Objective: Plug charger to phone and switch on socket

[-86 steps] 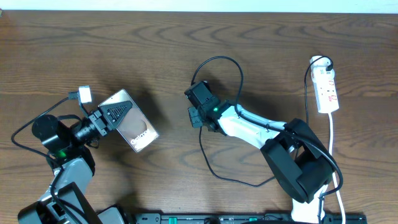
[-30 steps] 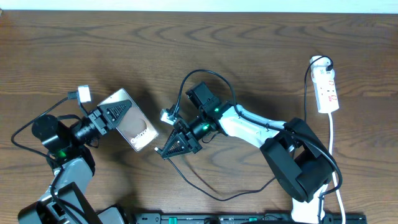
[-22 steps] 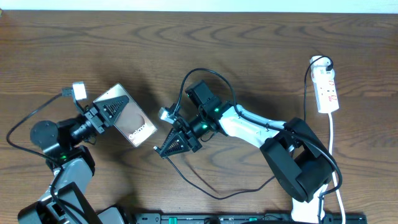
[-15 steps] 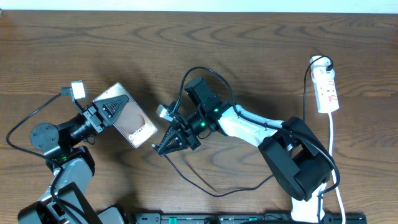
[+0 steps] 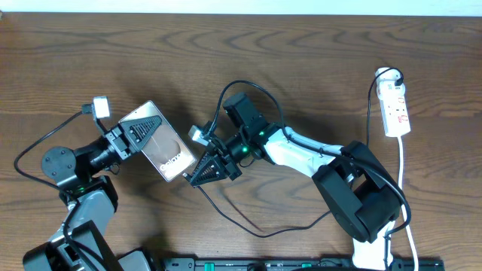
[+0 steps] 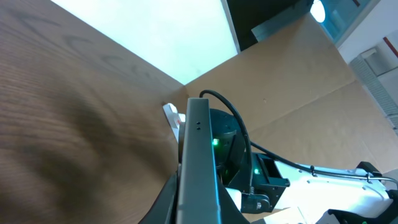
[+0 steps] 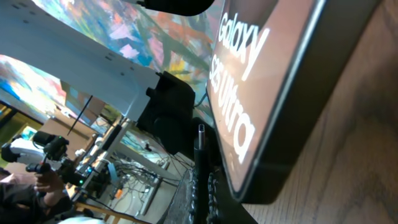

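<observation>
My left gripper (image 5: 140,135) is shut on the phone (image 5: 170,155), holding it tilted above the table, glossy grey face with white "Galaxy" lettering up. In the left wrist view the phone (image 6: 199,149) shows edge-on between the fingers (image 6: 198,211). My right gripper (image 5: 195,177) is shut on the charger plug tip, which sits right by the phone's lower right end. In the right wrist view the tip (image 7: 200,134) stands between the fingers (image 7: 202,186), just left of the phone (image 7: 267,81); whether they touch is unclear. The charger cable (image 5: 248,82) runs under the right arm. The socket (image 5: 396,109) lies far right.
The socket's white cord (image 5: 403,173) runs down the right edge of the table, and a black plug (image 5: 392,75) sits at its top end. The right arm (image 6: 292,180) shows behind the phone in the left wrist view. A slack loop of black cable lies near the table's front.
The right gripper has swung left from mid-table with the plug tip toward the phone. The left gripper has lifted and shifted the phone slightly, now closer to the tip.
</observation>
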Robot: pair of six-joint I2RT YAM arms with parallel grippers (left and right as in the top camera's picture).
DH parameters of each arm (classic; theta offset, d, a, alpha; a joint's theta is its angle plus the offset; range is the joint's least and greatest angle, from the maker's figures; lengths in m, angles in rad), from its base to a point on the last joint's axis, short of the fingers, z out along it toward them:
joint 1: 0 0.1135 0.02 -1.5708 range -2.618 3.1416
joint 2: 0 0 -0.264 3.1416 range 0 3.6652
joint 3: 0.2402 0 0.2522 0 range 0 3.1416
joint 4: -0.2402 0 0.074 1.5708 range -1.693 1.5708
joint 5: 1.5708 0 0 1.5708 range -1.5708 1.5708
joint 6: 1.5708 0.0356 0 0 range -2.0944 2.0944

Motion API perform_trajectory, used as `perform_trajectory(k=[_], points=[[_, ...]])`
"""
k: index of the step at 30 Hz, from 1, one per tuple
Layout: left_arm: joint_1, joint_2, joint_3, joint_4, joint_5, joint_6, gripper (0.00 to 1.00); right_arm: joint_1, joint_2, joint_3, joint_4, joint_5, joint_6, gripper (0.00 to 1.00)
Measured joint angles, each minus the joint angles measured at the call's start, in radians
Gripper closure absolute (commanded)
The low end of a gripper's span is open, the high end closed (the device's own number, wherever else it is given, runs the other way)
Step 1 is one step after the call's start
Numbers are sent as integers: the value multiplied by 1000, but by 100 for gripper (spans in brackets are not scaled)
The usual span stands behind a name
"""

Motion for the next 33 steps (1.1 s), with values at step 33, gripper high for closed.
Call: perform_trajectory(k=[33], points=[[0, 0, 0, 0, -7, -7, 93, -31, 0, 0, 0, 0, 0, 99]])
